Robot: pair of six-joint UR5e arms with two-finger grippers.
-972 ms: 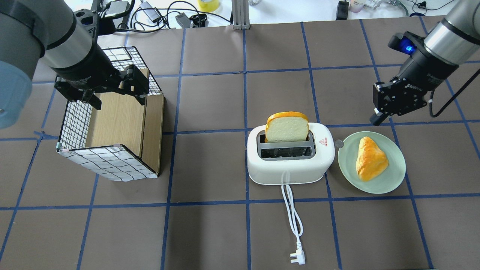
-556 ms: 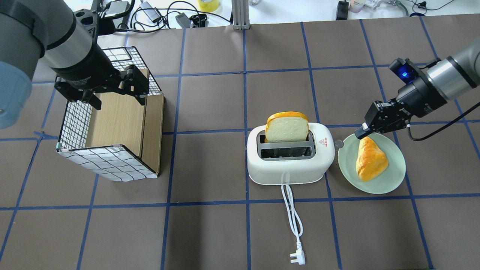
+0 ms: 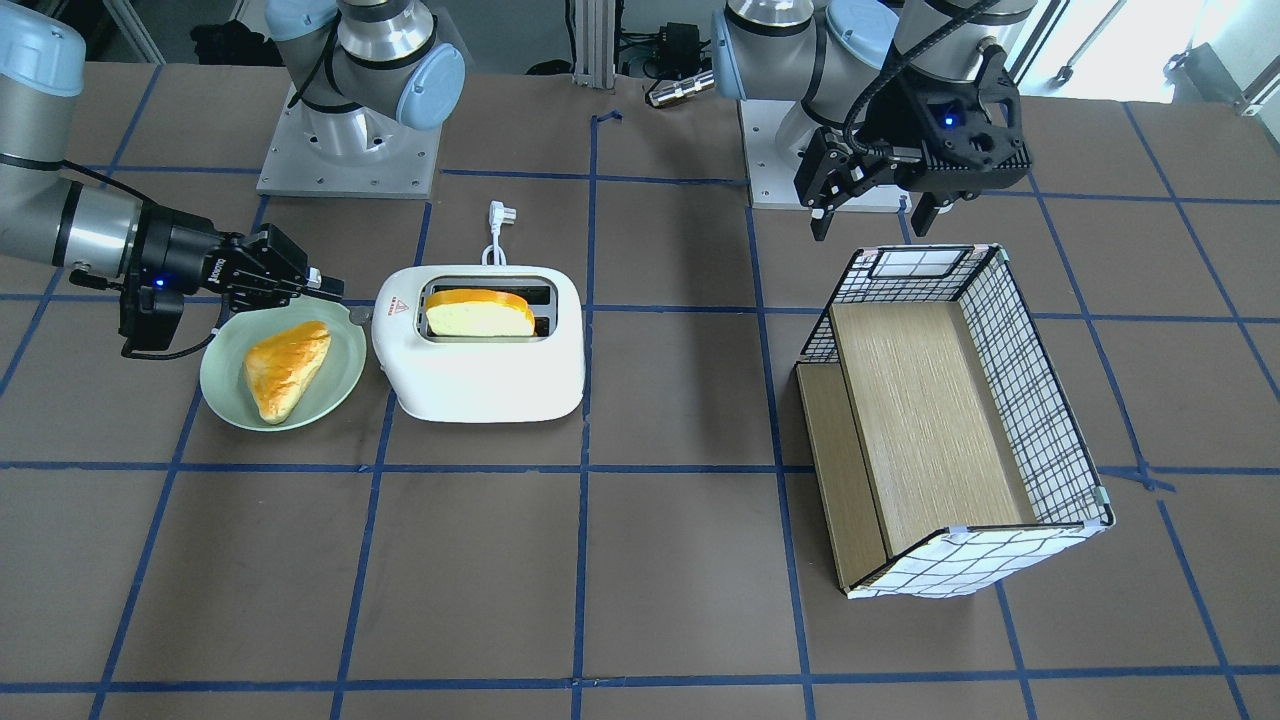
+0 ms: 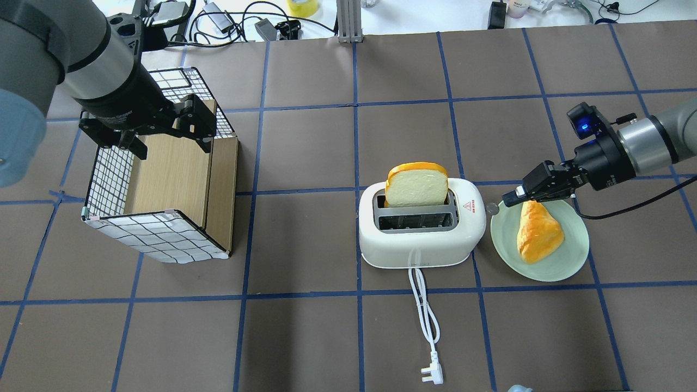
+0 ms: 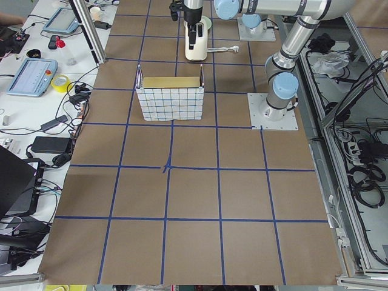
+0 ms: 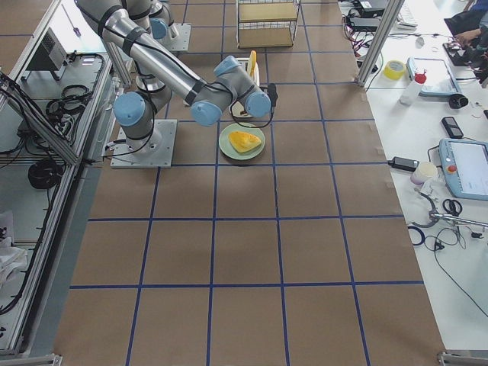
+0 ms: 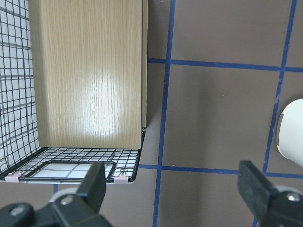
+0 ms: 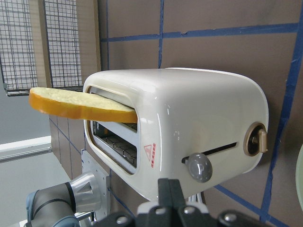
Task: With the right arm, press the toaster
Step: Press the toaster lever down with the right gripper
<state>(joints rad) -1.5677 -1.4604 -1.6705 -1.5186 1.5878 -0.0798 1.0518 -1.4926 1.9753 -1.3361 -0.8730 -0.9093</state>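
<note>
The white toaster [image 4: 419, 245] stands mid-table with a bread slice [image 4: 417, 185] upright in its far slot. Its grey lever knob [image 4: 492, 208] sticks out of the end facing the plate. My right gripper [image 4: 509, 198] is shut and empty, held well above the table and slanting down, its tip a little short of the knob. In the right wrist view the shut fingers [image 8: 170, 189] sit just below the knob [image 8: 199, 167]. In the front view the right gripper [image 3: 330, 290] is beside the toaster [image 3: 480, 370]. My left gripper [image 4: 171, 136] is open and empty above the checkered box.
A green plate [image 4: 566, 261] with a pastry [image 4: 536, 231] lies right of the toaster, under the right gripper. The wire-and-wood box [image 4: 163, 185] stands at the left. The toaster's white cord and plug [image 4: 433, 374] run toward the near edge.
My right gripper has swung down and left, from above the table beyond the plate to just beside the toaster's lever knob. The left arm has not moved.
</note>
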